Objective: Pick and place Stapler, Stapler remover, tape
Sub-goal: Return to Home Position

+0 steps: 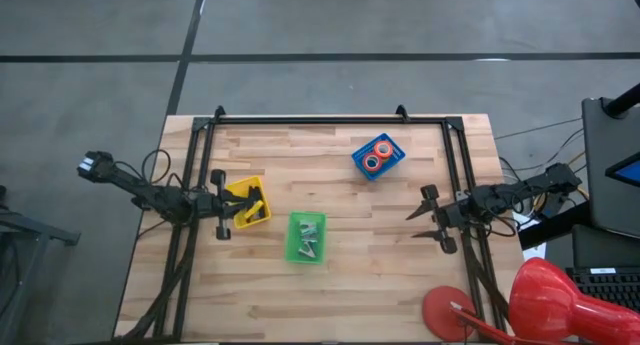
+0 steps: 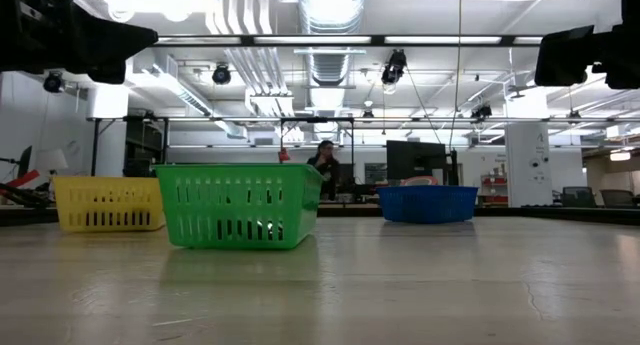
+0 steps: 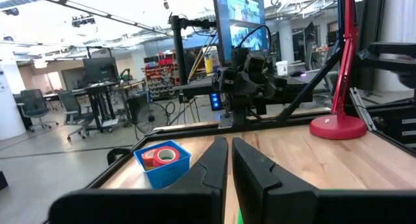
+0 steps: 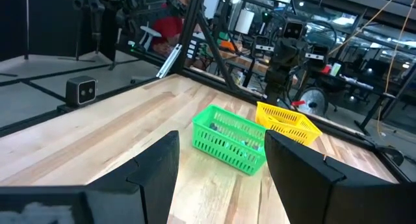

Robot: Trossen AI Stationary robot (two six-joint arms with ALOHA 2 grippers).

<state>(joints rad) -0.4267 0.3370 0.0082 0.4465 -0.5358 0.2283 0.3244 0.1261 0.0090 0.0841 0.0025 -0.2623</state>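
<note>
The bench (image 1: 380, 275) carries three bins, and everything the task names lies inside one of them; nothing shows loose on the wood. The tape (image 3: 162, 156), red and orange rings from what can be seen, lies flat in the blue bin (image 3: 166, 177) toward the far side. The stapler (image 1: 256, 203) shows only as dark shapes in the yellow bin (image 2: 108, 213), too small to separate. The green bin (image 2: 238, 223) holds small grey pieces (image 1: 308, 241), most likely the stapler remover lot.

The left claw (image 3: 229, 143) hangs over the yellow bin, its fingers drawn narrow with only a slit between them and nothing in it. The right claw (image 1: 412, 226) hovers over bare wood at the other side, well apart from the bins, spread wide and empty.

As a judgement, the sorting looks finished and both arms appear parked.

Should a tape roll need lifting, it would likely be light and stiff with a slick outer face. One finger through the open centre and one outside, pinching the ring wall, should hold better than spanning the full round.

The stapler is probably denser, rigid and smooth. A grip across its narrow width near mid-length would keep it from tipping, and lying among other items in the bin makes a clean approach harder.
</note>
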